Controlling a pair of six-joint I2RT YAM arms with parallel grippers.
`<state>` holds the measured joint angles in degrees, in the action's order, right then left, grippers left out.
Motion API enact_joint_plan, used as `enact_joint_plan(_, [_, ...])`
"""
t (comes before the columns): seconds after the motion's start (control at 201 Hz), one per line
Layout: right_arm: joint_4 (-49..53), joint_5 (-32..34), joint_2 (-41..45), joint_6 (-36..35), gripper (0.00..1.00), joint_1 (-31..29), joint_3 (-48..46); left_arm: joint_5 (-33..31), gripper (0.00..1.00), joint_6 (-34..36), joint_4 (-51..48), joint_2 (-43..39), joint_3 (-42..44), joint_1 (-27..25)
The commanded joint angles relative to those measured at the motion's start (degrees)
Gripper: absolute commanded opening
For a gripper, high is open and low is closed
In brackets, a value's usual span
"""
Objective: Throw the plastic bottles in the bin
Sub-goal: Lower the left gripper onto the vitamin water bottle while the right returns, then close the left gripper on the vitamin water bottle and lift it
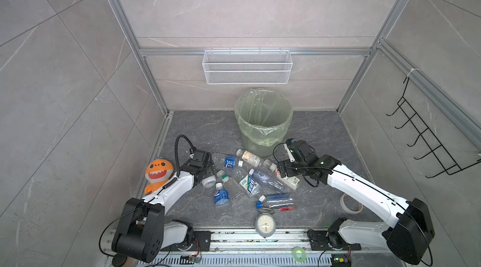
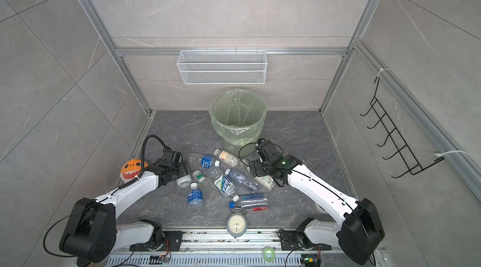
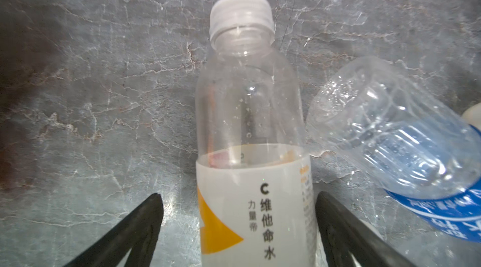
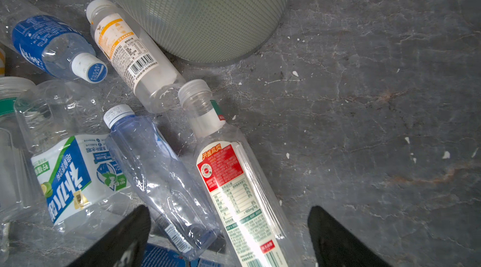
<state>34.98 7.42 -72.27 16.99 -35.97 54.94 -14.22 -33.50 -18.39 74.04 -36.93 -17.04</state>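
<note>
Several plastic bottles lie in a heap on the dark floor in front of the bin [image 1: 263, 122] [image 2: 238, 120], a round grey-green one lined with a light-green bag. My left gripper [image 1: 209, 174] [image 3: 238, 195] is open and straddles a lying bottle with a white and orange label [image 3: 250, 127] [image 1: 209, 182]; a gap shows beside one finger. My right gripper [image 1: 282, 172] [image 4: 230, 208] is open above a clear bottle with a red and green label [image 4: 234, 179] [image 1: 289, 180], not touching it. A blue-tinted bottle [image 4: 158, 164] lies beside that one. The bin's ribbed wall [image 4: 208, 18] is close ahead.
An orange plush shark [image 1: 158, 172] sits behind my left arm. A grey alarm clock [image 1: 265, 224] and a small red item [image 1: 286, 209] lie near the front edge, a tape roll [image 1: 351, 203] under my right arm. A white wire basket [image 1: 247, 66] hangs on the back wall.
</note>
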Motion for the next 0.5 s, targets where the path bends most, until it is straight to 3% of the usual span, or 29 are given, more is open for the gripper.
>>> enact_joint_plan(0.0, [-1.3, -0.53, -0.12, 1.38, 0.97, -0.17, -0.45, 1.74, 0.93, 0.98, 1.4, 1.08, -2.39, 0.23])
enact_joint_plan(0.493, [-2.51, -1.44, -1.43, 1.73, 0.95, -0.17, -0.79, 2.24, 0.91, 1.27, 1.16, 6.98, -3.24, 0.52])
